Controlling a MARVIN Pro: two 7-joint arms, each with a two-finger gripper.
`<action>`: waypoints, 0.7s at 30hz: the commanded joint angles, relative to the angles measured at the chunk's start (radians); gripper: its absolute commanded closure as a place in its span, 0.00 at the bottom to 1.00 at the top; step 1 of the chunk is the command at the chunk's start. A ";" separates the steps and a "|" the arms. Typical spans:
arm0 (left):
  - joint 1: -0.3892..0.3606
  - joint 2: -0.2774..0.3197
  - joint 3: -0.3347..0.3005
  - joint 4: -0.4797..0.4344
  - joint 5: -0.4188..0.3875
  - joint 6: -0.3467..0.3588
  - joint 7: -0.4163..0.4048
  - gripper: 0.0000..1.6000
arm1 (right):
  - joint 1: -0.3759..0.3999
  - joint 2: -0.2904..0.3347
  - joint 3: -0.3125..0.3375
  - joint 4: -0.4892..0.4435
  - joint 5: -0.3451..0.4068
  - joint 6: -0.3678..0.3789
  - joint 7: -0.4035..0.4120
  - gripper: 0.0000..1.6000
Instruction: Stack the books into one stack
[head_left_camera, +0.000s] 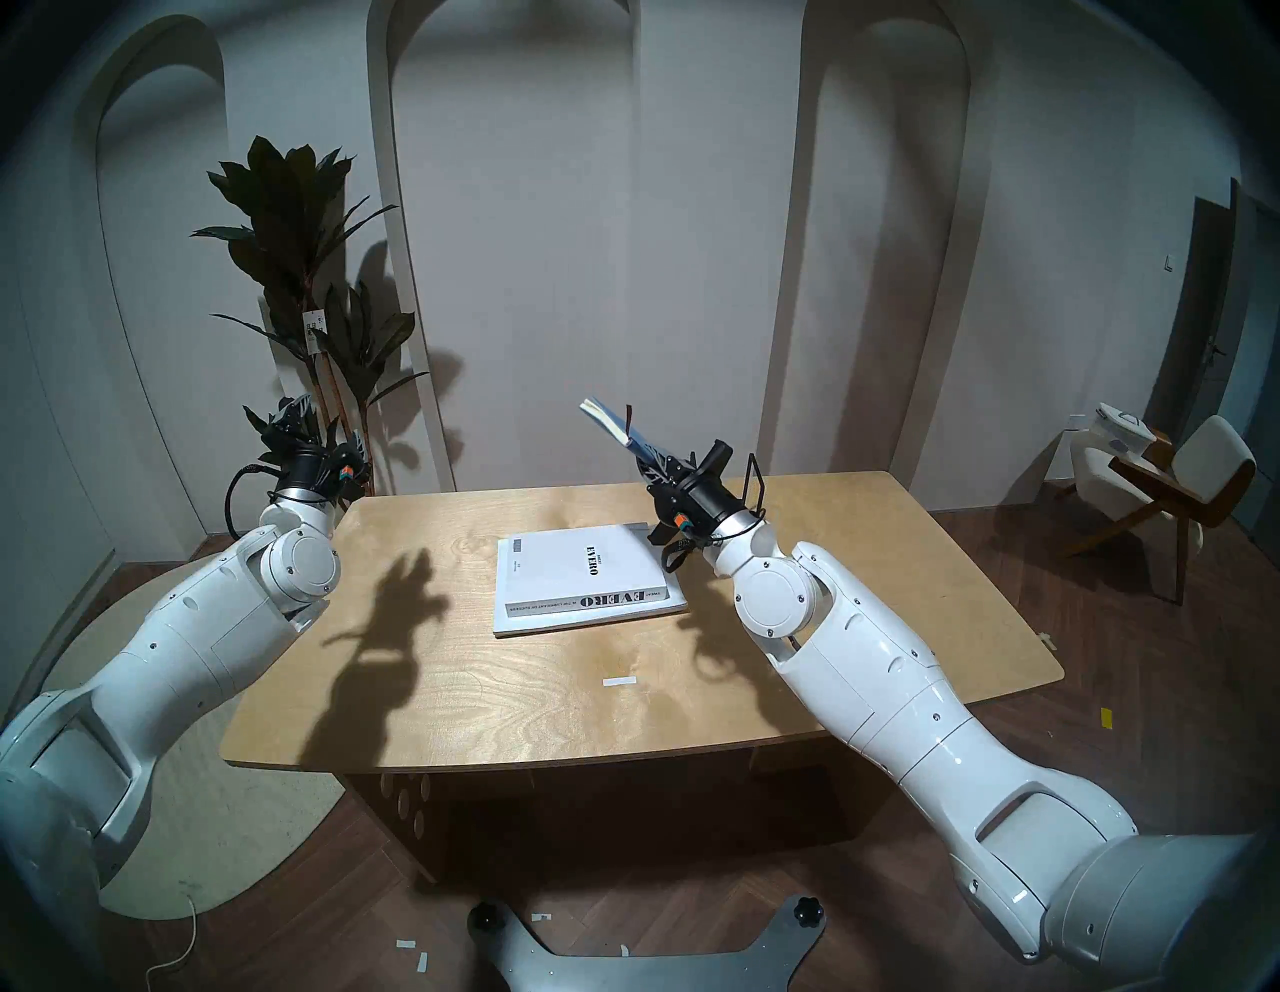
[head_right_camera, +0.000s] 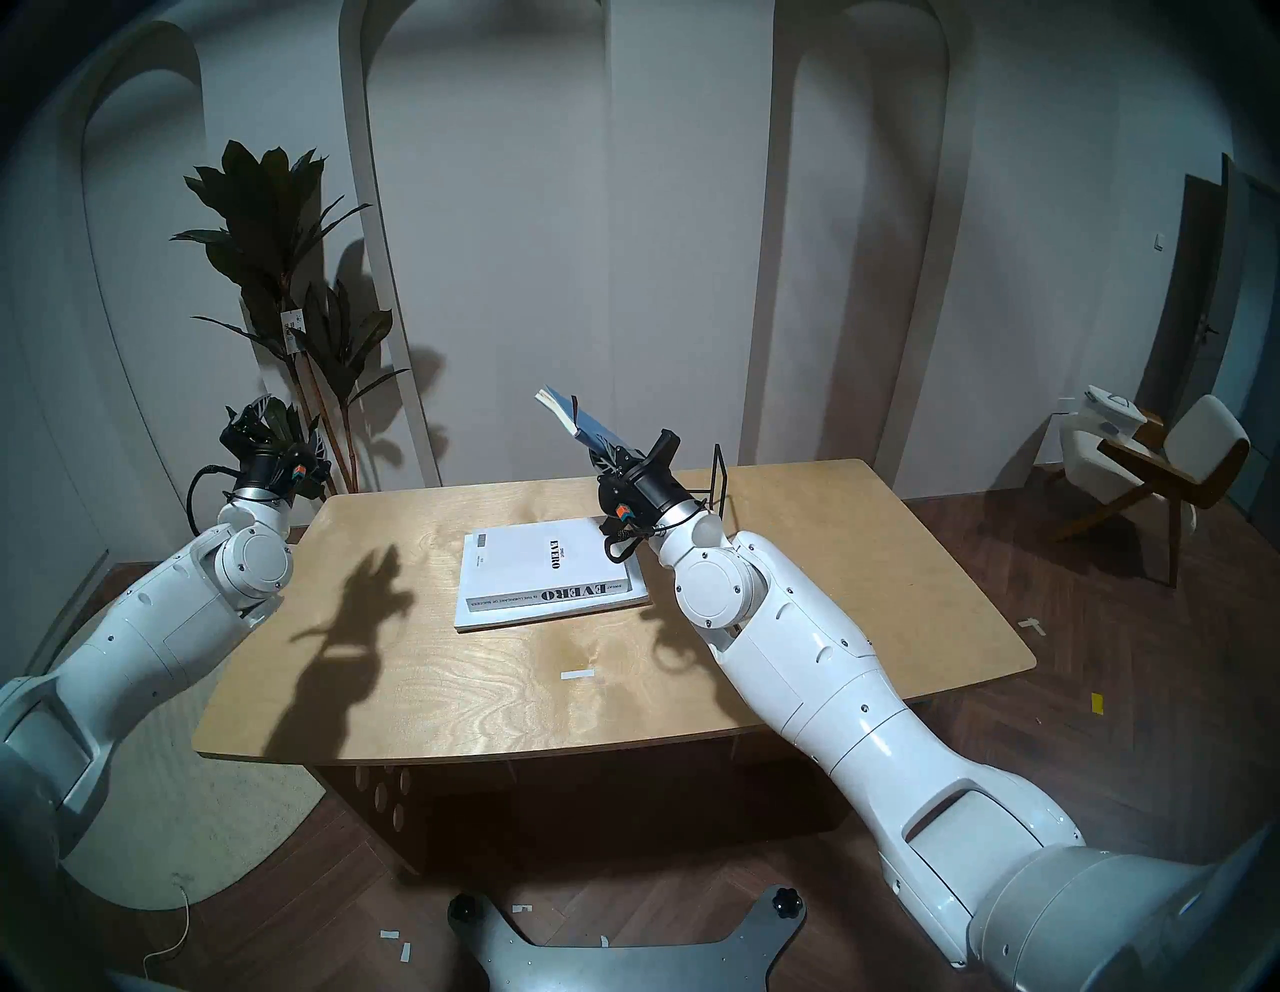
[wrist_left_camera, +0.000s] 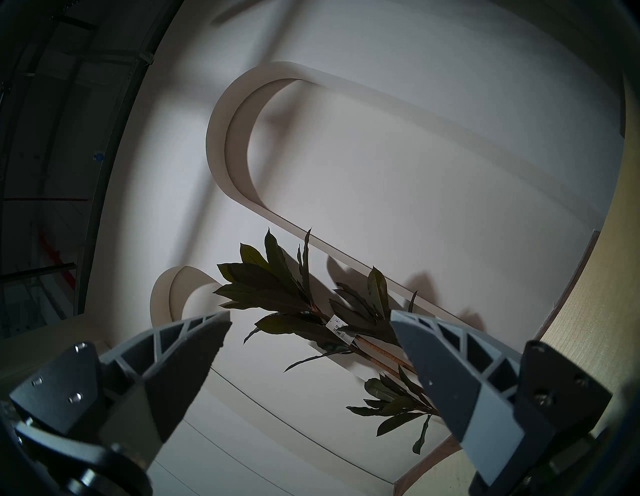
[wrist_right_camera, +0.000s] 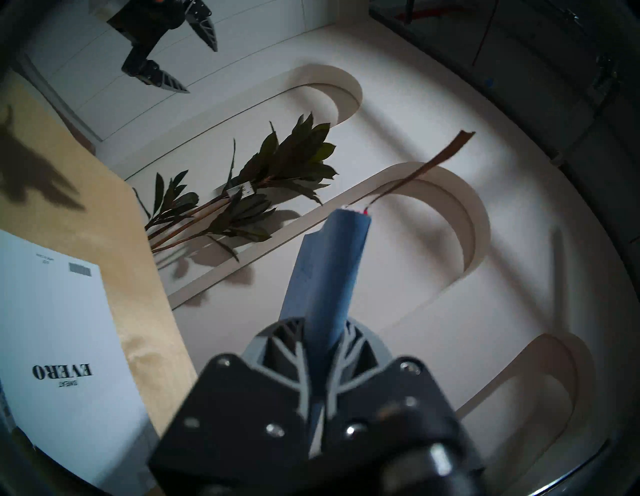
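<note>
A pale wall with arches backs one wooden table (head_left_camera: 429, 693). Two white books lie stacked at its middle: the thick "EVERO" book (head_left_camera: 582, 564) on a thin wider booklet (head_left_camera: 589, 621). The right gripper (head_left_camera: 647, 463), clamped on one blue notebook (head_left_camera: 613, 426), holds it tilted in the air above the table's far side. The left gripper (wrist_left_camera: 310, 332), fingers spread and empty, hovers at the far left corner near one plant (head_left_camera: 298, 228).

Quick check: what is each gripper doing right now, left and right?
Left gripper: open, holding nothing, raised off the table's left side.
Right gripper: fingers shut on the blue notebook, held up in the air.
</note>
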 joint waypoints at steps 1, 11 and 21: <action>-0.023 0.002 -0.013 -0.007 -0.002 0.003 0.004 0.00 | -0.007 -0.006 -0.012 -0.113 0.001 0.107 0.078 1.00; -0.024 0.001 -0.014 -0.007 -0.002 0.006 0.004 0.00 | -0.027 -0.029 -0.011 -0.185 -0.071 0.313 0.209 1.00; -0.023 0.001 -0.014 -0.008 -0.003 0.009 0.004 0.00 | 0.020 -0.074 -0.022 -0.073 -0.102 0.393 0.196 1.00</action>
